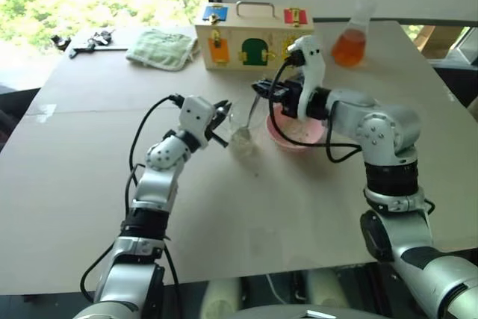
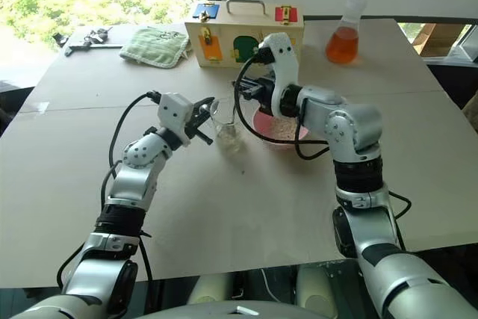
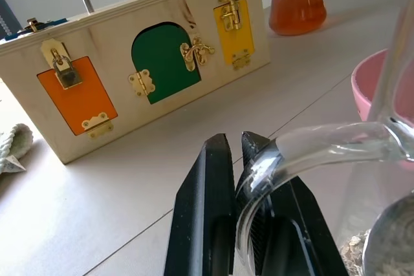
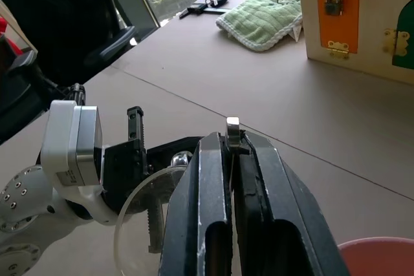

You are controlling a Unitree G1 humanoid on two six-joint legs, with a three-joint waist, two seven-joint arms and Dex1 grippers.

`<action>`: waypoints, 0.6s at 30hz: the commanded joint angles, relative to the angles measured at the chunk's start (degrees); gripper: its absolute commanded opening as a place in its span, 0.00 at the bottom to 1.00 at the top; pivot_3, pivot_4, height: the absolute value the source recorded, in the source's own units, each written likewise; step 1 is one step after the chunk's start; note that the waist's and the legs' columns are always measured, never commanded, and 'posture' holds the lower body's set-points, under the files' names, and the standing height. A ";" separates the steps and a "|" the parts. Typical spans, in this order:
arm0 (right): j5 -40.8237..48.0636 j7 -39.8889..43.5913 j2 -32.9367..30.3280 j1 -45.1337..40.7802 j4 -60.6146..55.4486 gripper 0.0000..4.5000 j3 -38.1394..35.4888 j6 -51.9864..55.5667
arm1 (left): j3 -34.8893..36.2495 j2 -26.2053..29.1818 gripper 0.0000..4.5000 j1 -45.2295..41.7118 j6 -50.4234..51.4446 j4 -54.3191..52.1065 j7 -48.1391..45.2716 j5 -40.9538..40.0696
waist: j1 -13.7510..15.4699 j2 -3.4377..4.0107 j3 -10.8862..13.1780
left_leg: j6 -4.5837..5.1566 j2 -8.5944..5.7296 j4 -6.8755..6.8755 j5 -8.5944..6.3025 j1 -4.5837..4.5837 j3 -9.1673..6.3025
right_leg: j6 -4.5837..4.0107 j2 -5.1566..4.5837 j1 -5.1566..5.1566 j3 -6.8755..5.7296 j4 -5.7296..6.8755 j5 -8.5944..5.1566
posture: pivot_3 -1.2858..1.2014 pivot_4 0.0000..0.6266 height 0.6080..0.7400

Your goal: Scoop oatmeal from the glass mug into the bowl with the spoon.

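Note:
The glass mug (image 1: 240, 131) stands mid-table. My left gripper (image 3: 236, 141) is shut on its handle (image 3: 259, 179). Beside the mug, on its right, sits the pink bowl (image 1: 293, 143) with pale oatmeal (image 2: 282, 129) in it. My right gripper (image 4: 231, 143) is above the mug, shut on the top of the spoon (image 1: 252, 110). The spoon slants down into the mug. Its oval bowl (image 3: 394, 247) rests low in the glass beside more oatmeal (image 3: 352, 250).
A wooden latch box (image 1: 254, 35) stands behind the mug and bowl. A flask of orange liquid (image 1: 349, 44) is at the back right, a green cloth (image 1: 160, 48) and black tools (image 1: 86, 41) at the back left. Bare tabletop lies in front.

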 commanded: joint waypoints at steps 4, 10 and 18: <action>5.49 -5.92 2.26 -2.34 -1.40 0.00 -8.58 5.93 | -1.01 -0.80 0.07 2.02 -0.38 1.17 0.45 1.37 | 0.00 0.00 0.00 | 0.00 0.00 0.00 0.00 0.00 0.00 | 0.00 0.00 0.00 -0.01 0.01 0.00 | 0.52 0.24 1.00; 9.21 -10.44 3.63 -2.87 -1.84 0.00 -13.04 11.19 | -1.07 -1.14 0.07 2.57 -0.35 1.15 0.85 1.48 | 0.00 0.00 -0.01 | 0.00 0.00 0.00 0.00 0.01 -0.01 | 0.00 0.00 0.01 0.00 0.03 0.00 | 0.52 0.24 1.00; 12.13 -18.64 5.62 -5.05 -0.27 0.00 -21.81 16.39 | -1.18 -1.55 0.07 2.80 -0.70 1.57 1.17 1.67 | -0.01 0.01 -0.01 | 0.01 -0.01 0.00 0.00 0.01 -0.02 | 0.00 -0.01 0.02 0.00 0.03 0.00 | 0.52 0.24 1.00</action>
